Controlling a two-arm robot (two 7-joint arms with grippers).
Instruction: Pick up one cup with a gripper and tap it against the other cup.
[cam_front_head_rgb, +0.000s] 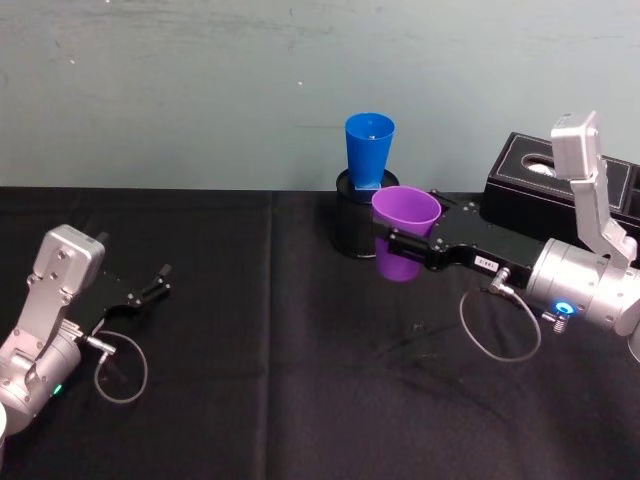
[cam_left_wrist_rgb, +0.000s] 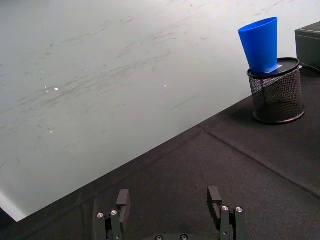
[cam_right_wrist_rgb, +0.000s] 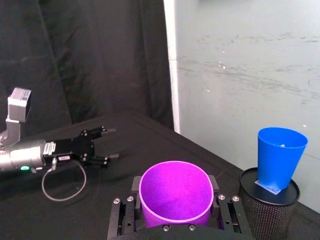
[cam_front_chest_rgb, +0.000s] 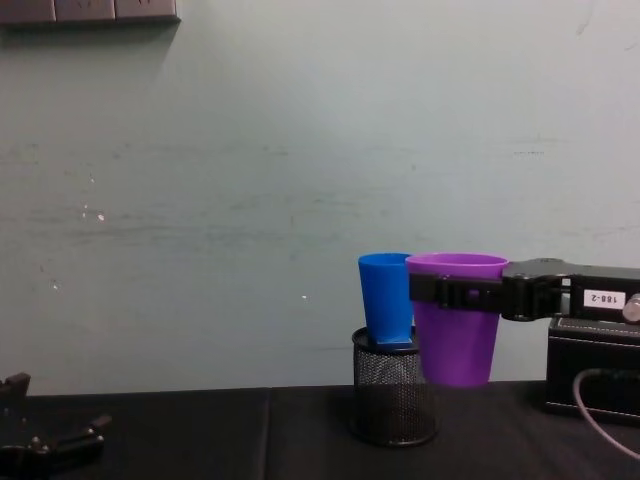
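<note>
The purple cup (cam_front_head_rgb: 405, 213) hangs upright above the black tablecloth, with my right gripper (cam_front_head_rgb: 404, 243) shut on its sides. From the right wrist the black fingers (cam_right_wrist_rgb: 222, 210) flank the purple cup (cam_right_wrist_rgb: 174, 192). The blue cup (cam_front_head_rgb: 369, 148) stands on a black mesh pen holder (cam_front_head_rgb: 352, 228) just behind and left of the purple one. In the chest view the purple cup (cam_front_chest_rgb: 455, 330) sits beside the blue cup (cam_front_chest_rgb: 386, 298), rims almost level. The right wrist view shows a gap before the blue cup (cam_right_wrist_rgb: 279, 155). My left gripper (cam_front_head_rgb: 150, 291) rests open at the table's left.
A black box (cam_front_head_rgb: 520, 172) stands at the back right, behind my right arm. A pale wall runs close behind the table's far edge. A cable loop (cam_front_head_rgb: 500, 325) hangs off my right wrist. Bare black cloth (cam_front_head_rgb: 280, 350) lies between the two arms.
</note>
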